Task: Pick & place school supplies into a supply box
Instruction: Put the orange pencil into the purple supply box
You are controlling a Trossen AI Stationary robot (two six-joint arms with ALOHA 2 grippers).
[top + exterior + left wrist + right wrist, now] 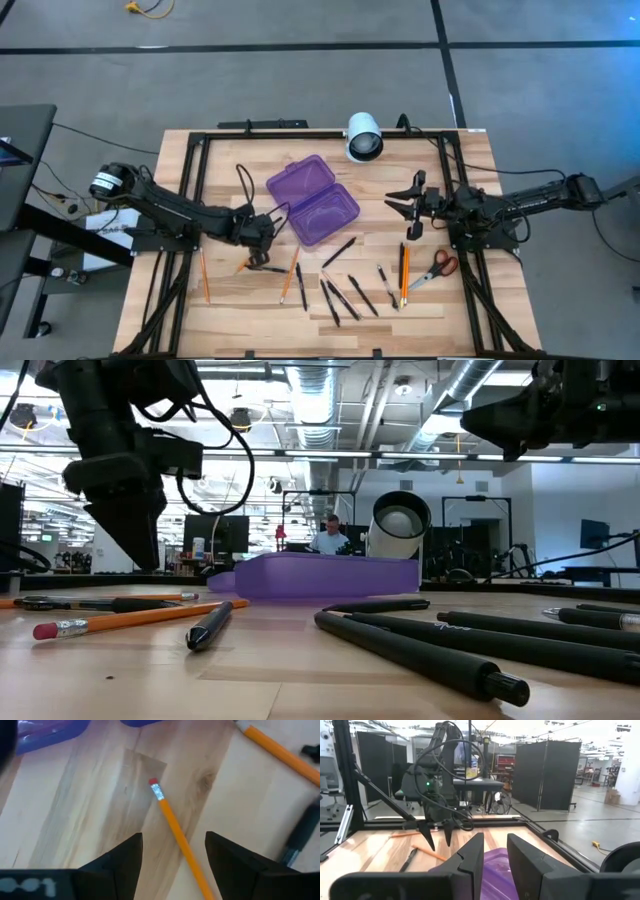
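Left end effector (172,857) half open, hovering over 1 orange pencil (177,835) lying on the counter (470,305), fingers straddling it to pinch. Purple supply box (313,199) sits open just beside, ready to receive. Right end effector (412,200) waits raised near the box, fingers part-spread, empty.

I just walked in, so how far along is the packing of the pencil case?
Nothing looks packed yet: the purple supply box lies open, apparently empty. The left end effector, open, straddles an orange pencil. Remaining pens, pencils and scissors lie on the table. The right end effector holds nothing.
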